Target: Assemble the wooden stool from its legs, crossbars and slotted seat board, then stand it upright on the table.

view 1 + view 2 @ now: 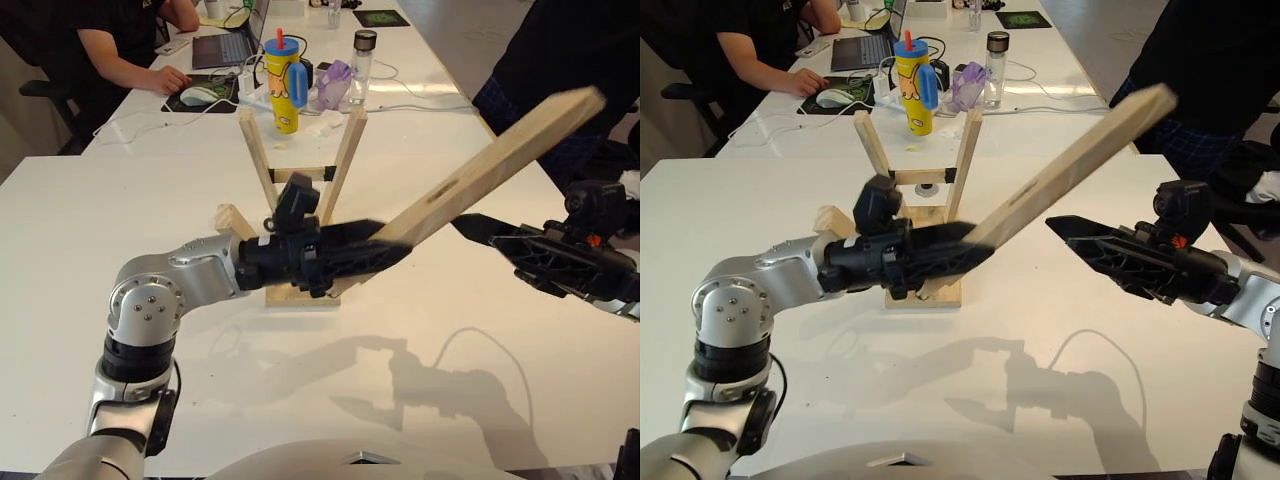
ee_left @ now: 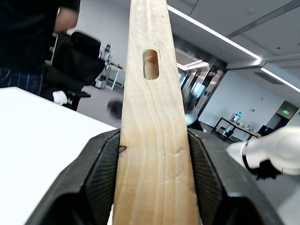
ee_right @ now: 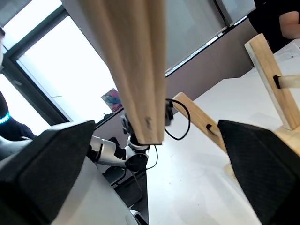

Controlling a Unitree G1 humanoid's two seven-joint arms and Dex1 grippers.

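My left gripper is shut on the lower end of a long wooden board, which slants up and to the right above the table. An oval slot is cut into the board. My right gripper hovers open to the right, just under the slanting board and apart from it. Behind the left gripper, two legs joined by a crossbar stand in a V on a flat wooden base. Another slotted leg leans out on the left.
The back table holds a yellow cup, a clear bottle, a laptop and a mouse. The white table has open room at the front and on the right.
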